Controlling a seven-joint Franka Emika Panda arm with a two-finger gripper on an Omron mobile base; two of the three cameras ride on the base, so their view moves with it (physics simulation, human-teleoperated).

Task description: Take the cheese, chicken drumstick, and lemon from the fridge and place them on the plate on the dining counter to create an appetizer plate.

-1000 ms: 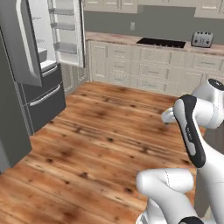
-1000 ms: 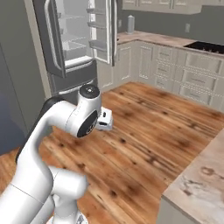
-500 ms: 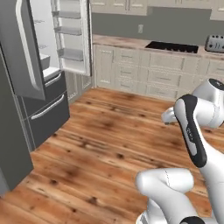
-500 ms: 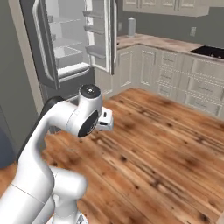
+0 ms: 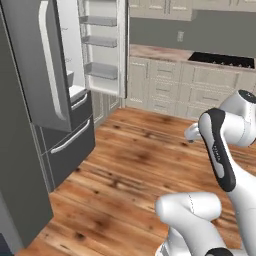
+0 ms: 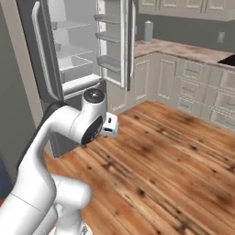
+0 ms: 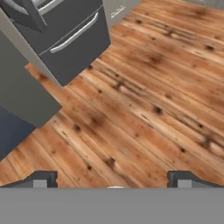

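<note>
The fridge [image 5: 45, 65] stands at the left with both upper doors swung open, showing a white interior [image 6: 73, 59] with grey shelves; its dark lower drawers [image 7: 74, 35] are shut. My gripper [image 7: 116, 179] hangs over the wooden floor, a short way from the fridge. It is open, its fingertips [image 7: 41, 178] wide apart with nothing between them. The hand [image 5: 192, 132] is held close to the folded arm and shows beside the elbow joint [image 6: 111, 126]. The cheese, chicken drumstick, lemon, plate and dining counter are out of view.
The fridge's open right door [image 5: 102, 45] with its grey bins juts toward the room. White cabinets under a stone worktop [image 5: 165, 52] line the back wall, with a black cooktop [image 5: 220, 59]. Wooden floor [image 5: 130, 170] lies between me and the fridge.
The whole picture has shifted: the base has driven closer to the fridge, which now looms larger at the left. The arm keeps its folded pose and the gripper stays open.
</note>
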